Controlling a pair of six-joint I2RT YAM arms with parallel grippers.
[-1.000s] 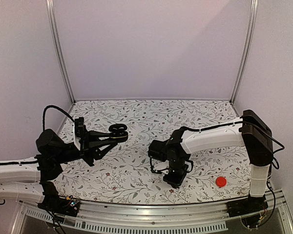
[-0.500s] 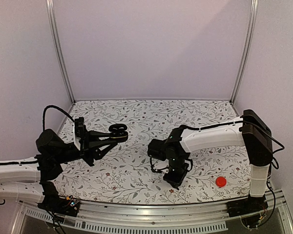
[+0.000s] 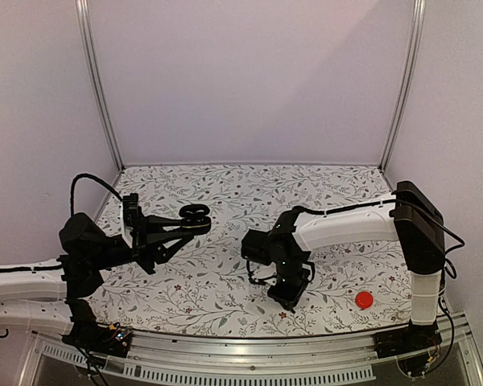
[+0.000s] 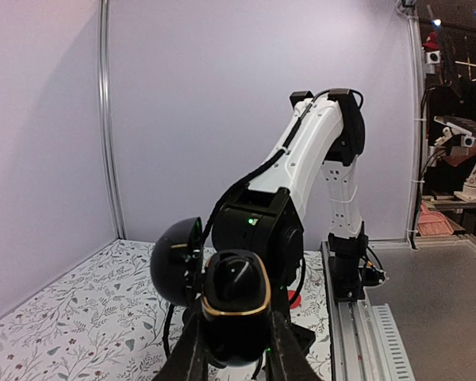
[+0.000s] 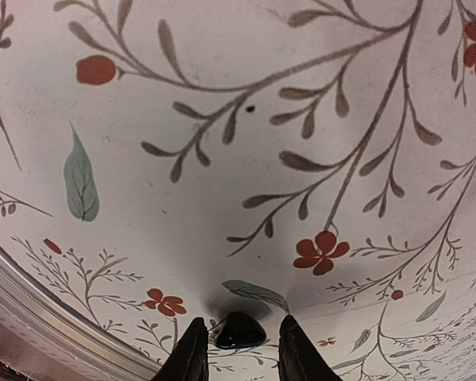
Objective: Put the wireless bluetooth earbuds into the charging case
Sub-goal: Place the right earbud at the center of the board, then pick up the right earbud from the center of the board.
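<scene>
Over the last second the right hand (image 3: 288,297) has parted its jaws from nearly closed to a modest gap, and its arm has edged a little toward the left; it points down at the bench (image 3: 225,281) close to the near edge, right of the middle. In the right wrist view a small glossy black earbud (image 5: 238,329) lies on the floral cover between the two fingers, touching neither as far as we can see; so this hand is open and holding nothing.

The left hand (image 4: 236,353) has not moved in that time; it is clamped on the charging case (image 4: 236,298) and holds it up off the bench, above the left side and well apart from the right hand. The case is open: its gold-rimmed half faces the wrist camera and the lid swings out to one side; we cannot tell whether an earbud already sits inside it. A flat red disc (image 3: 364,300) lies toward the near right corner, clear of both hands.

We read the parting of the jaws as the setup for a pick, with the fingers already straddling the earbud; we judge the task to be at an early stage, with this earbud not yet lifted. The next move calls for a gentle closing on a small, slippery piece that could squirt out sideways; then a carry across to the waiting case.
</scene>
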